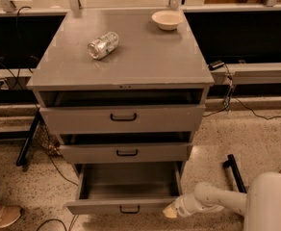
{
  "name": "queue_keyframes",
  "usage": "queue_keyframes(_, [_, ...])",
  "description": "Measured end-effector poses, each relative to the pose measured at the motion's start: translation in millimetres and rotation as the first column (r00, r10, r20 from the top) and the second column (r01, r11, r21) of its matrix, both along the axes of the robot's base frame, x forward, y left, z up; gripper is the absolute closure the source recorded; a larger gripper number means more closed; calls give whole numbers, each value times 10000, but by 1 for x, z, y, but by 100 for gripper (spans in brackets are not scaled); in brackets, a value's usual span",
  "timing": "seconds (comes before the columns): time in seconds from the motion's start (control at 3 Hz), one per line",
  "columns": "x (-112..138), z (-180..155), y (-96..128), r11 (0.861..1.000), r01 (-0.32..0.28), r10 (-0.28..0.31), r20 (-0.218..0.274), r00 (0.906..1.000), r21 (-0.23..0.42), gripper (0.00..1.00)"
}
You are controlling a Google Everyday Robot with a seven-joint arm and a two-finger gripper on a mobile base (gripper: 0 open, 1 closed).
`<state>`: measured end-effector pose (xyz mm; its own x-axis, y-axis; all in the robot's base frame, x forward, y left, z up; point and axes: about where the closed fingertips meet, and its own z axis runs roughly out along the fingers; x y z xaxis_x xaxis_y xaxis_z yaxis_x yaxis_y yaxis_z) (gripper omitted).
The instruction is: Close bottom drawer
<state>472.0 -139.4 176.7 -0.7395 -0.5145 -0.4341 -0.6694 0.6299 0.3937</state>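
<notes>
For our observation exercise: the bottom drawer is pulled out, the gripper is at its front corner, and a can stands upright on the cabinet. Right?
No: the camera view shows the can lying on its side on the cabinet. The bottom drawer is pulled out, with the gripper at its front corner.

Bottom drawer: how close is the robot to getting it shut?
Barely started. Done: the approach, since the gripper sits at the right end of the bottom drawer front panel. In hand: pushing the drawer in, it seems. Left: most of the push into the cabinet; the drawer stands pulled far out, its inside showing.
</notes>
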Motion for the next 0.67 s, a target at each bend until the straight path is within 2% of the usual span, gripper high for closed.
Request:
queue_keyframes(0.33, [19, -13, 14, 9997, -10, -2, 487, 9988, 250, 100])
queue_keyframes(0.67, [18, -13, 14, 9997, -10, -2, 489, 9988, 252, 100])
